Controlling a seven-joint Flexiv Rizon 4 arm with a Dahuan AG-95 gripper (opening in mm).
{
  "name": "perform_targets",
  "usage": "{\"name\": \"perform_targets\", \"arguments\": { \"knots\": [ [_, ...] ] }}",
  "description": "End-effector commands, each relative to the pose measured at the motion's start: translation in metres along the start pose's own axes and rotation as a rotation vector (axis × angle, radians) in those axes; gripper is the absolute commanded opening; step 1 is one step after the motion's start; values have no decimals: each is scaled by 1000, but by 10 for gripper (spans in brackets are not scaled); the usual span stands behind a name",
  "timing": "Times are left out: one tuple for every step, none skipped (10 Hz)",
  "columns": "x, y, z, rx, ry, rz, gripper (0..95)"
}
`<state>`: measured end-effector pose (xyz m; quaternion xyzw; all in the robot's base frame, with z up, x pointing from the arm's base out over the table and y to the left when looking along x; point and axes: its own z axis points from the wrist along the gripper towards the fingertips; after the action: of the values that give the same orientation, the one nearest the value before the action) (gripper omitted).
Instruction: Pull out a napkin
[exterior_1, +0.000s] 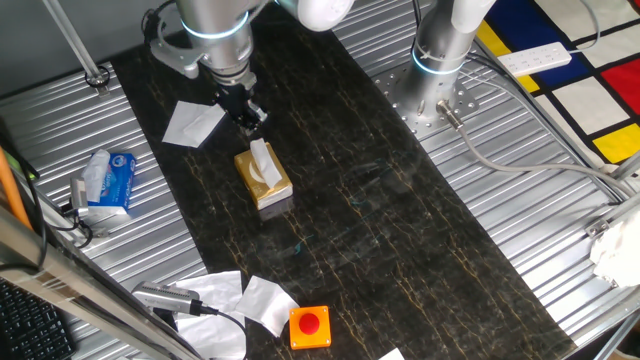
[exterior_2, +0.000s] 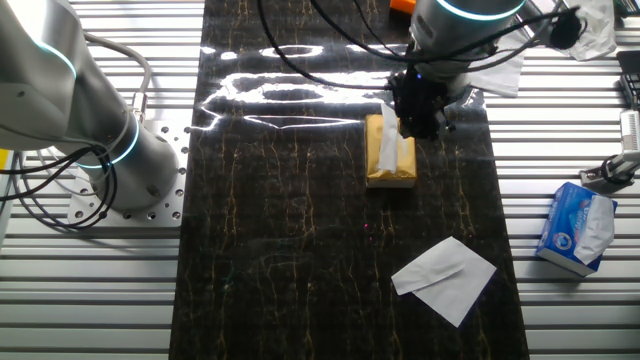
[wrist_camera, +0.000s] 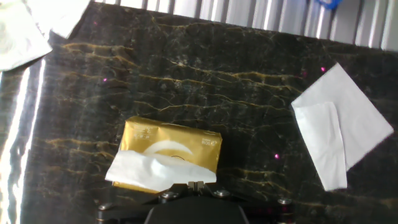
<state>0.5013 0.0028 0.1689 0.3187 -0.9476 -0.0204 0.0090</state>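
Observation:
The napkin (exterior_1: 262, 158) is a creased white tuft standing out of the slot of the tan-gold tissue box (exterior_1: 268, 188) in the middle of the dark mat. It also shows in the other fixed view (exterior_2: 387, 145) and in the hand view (wrist_camera: 149, 169), lying across the box (wrist_camera: 171, 146). My gripper (exterior_1: 253, 122) hangs just above the far end of the box, close to the tuft. In the hand view its fingertips (wrist_camera: 196, 184) are pressed together at the tuft's edge. I see no paper between them.
A loose white sheet (exterior_1: 192, 123) lies on the mat beyond the box. A blue-and-white tissue packet (exterior_1: 108, 180) sits on the ribbed metal at the left. More white sheets (exterior_1: 250, 300) and an orange box with a red button (exterior_1: 310, 325) lie near the front. A second arm's base (exterior_1: 440, 60) stands at the back right.

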Motion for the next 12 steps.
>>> {"name": "perform_targets", "arguments": {
  "knots": [
    [-7,3,5,-66,-76,-141,0],
    [-8,4,5,-68,-78,-133,0],
    [-8,4,5,-76,-75,-152,0],
    [-10,5,5,-76,-59,-162,0],
    [-13,7,5,-88,-46,-168,0],
    [-21,13,1,-130,-1,-179,0],
    [-31,21,-1,-136,9,-176,0],
    [-34,23,0,-136,10,-176,0],
    [-39,29,5,-131,15,-185,190],
    [-41,33,12,-127,22,-208,190],
    [-39,41,26,-134,21,-269,570],
    [-37,52,36,-158,14,-323,760]
  ]
}}
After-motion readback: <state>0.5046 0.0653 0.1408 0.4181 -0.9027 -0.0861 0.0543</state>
